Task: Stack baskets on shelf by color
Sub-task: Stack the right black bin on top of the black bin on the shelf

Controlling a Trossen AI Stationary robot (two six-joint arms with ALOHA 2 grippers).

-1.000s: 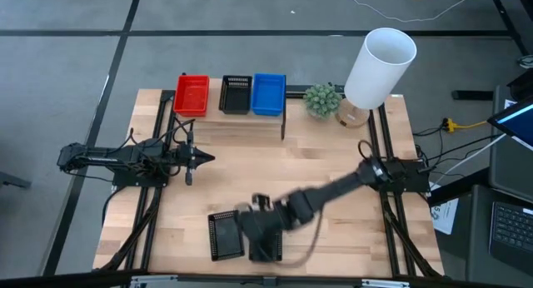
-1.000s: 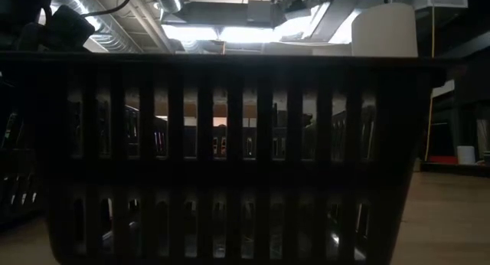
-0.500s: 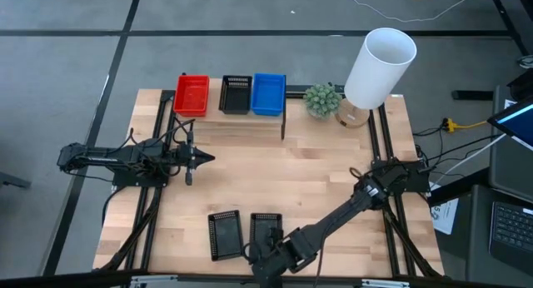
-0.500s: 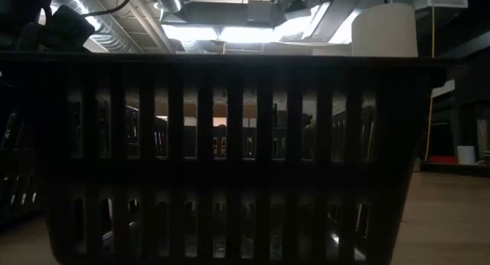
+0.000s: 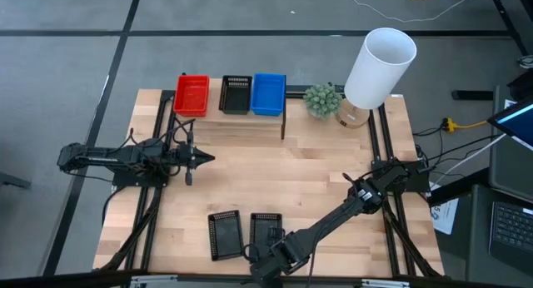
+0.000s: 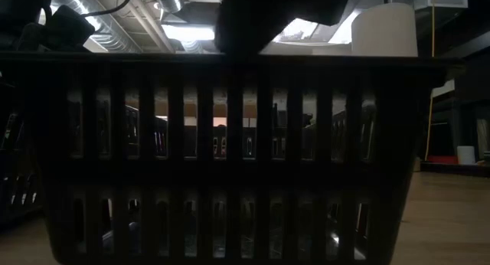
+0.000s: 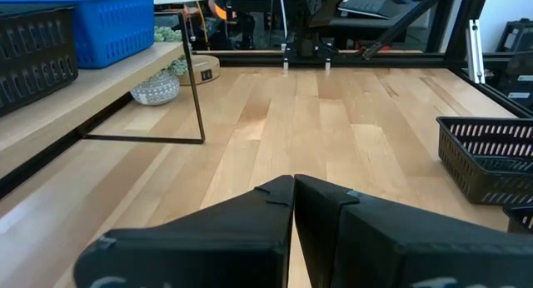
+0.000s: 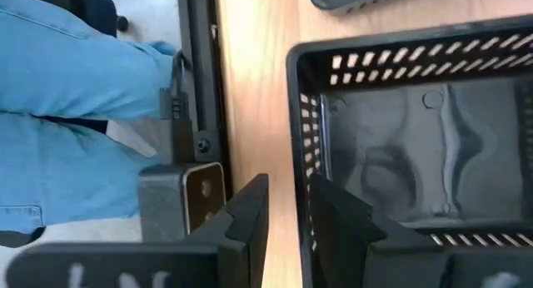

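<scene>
Reach: stretching the right tool (image 5: 273,259) well away from the shelf (image 5: 241,126), down at the worktop (image 5: 316,167) edge farthest from it, over the end wall of a black basket (image 5: 266,228). Straddling that wall in the right wrist view, with the tool (image 8: 290,188) slightly released and a strip of wood showing in the gap, so probably not yet pinching anything. Lying just beside it, also far from the shelf, a second black basket (image 5: 225,235).

Sitting on the shelf already: a red basket (image 5: 191,95), a black one (image 5: 236,94) in the middle and a blue one (image 5: 269,94).

Parking the left tool (image 5: 204,159) a little in front of the shelf, clenched on nothing.

Doing this step well, as a judgement:
- Sinking low enough to get one finger (image 8: 250,213) outside and the other inside the wall before closing.
- Centring on the wall and not the corner, since gripping near a corner is likely to be letting the light mesh swing.
- Closing firmly but gently, the thin plastic probably flexing.
- Lifting straight up, avoiding nudging the neighbouring basket.
- Carrying toward the shelf's middle, aiming to nest onto the black one there, keeping level and clearing the rims of red and blue on either side.
</scene>
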